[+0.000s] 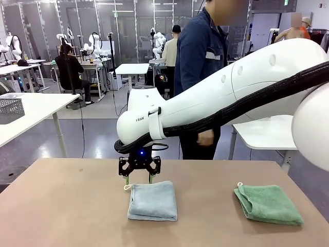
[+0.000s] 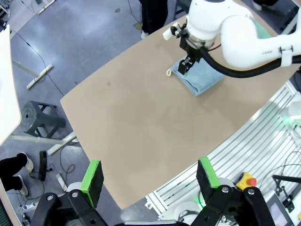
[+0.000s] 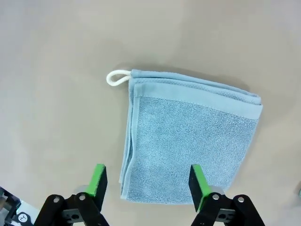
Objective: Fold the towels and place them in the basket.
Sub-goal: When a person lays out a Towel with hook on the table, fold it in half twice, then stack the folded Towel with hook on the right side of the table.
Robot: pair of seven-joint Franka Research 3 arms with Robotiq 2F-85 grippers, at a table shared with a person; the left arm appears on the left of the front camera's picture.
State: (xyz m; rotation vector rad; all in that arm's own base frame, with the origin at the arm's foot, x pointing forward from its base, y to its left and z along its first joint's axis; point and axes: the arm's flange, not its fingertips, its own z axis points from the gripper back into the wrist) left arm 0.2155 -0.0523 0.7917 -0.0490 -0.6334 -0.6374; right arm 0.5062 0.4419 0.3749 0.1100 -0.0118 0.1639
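Note:
A pale blue-grey towel (image 1: pixel 152 201) lies folded on the brown table (image 1: pixel 67 206), its white corner loop (image 3: pixel 116 78) sticking out. My right gripper (image 1: pixel 139 180) hangs open just above the towel's far edge, holding nothing; the right wrist view looks straight down on the towel (image 3: pixel 188 136) between the green pads (image 3: pixel 99 180). A mint green towel (image 1: pixel 269 204) lies folded at the table's right side. My left gripper (image 2: pixel 149 175) is open and empty, high above the table's near edge, far from the blue-grey towel (image 2: pixel 197 75). The basket is on the white table at the left.
A person in a dark blue jacket (image 1: pixel 198 56) stands at the table's far side, one hand (image 1: pixel 206 137) hanging by the edge. A white table (image 1: pixel 267 131) stands behind at the right. An aluminium frame with a red emergency button (image 2: pixel 250 181) lies below the left gripper.

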